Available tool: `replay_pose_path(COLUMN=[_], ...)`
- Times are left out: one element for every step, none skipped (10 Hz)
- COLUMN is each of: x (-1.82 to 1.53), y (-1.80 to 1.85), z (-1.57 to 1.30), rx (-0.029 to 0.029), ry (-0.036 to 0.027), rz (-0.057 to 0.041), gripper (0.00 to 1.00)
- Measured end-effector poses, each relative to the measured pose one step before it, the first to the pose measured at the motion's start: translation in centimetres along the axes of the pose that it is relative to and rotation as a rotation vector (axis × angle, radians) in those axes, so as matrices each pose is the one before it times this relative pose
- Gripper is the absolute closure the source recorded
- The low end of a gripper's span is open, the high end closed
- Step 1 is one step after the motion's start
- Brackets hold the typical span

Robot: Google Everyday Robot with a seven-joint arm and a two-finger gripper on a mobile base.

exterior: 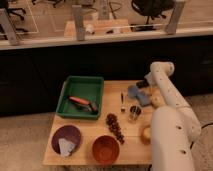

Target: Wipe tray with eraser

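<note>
The green tray (70,92) sits on the left half of the wooden table. An orange-red tool with a dark end (80,101) lies inside it. A small narrow black block, the eraser (122,100), lies on the table at the back right, beside the blue-grey pads. My gripper (142,84) hangs at the end of the white arm at the table's back right. It is above the blue-grey pads (137,94) and to the right of the eraser, close to it. It looks open and holds nothing.
A purple bowl (66,139) with white paper and an orange bowl (106,148) stand at the front. A dark bead-like cluster (115,127), a metal cup (134,112) and two yellowish round items (146,134) (156,101) lie mid-right. My white arm (170,125) covers the right edge.
</note>
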Motion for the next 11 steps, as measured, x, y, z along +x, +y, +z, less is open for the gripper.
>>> replay_pose_path(x=[-0.114, -0.106, -0.07, -0.01, 0.076, 0.092, 0.058, -0.053, -0.12, -0.032, -0.015], y=[-0.081, -0.046, -0.056, -0.016, -0.015, 0.073, 0.015, 0.032, -0.035, 0.001, -0.082], z=[0.109, 0.117, 0.075, 0.052, -0.02, 0.049, -0.007, 0.04, 0.024, -0.013, -0.115], rx=[-0.00417, -0.00281, -0.00186, -0.00082, 0.00026, -0.00094, 0.00051, -0.00036, 0.00087, 0.00316, 0.00796], ry=[0.00132, 0.0008, 0.00131, 0.00121, 0.00154, 0.00181, 0.00113, -0.00009, -0.00124, -0.0027, -0.00196], rz=[-0.00262, -0.00108, -0.00066, -0.00021, 0.00066, 0.00116, 0.00297, 0.00211, 0.0008, 0.00224, 0.00383], gripper=[0.32, 0.4, 0.46, 0.47, 0.47, 0.47, 0.47, 0.47, 0.47, 0.47, 0.47])
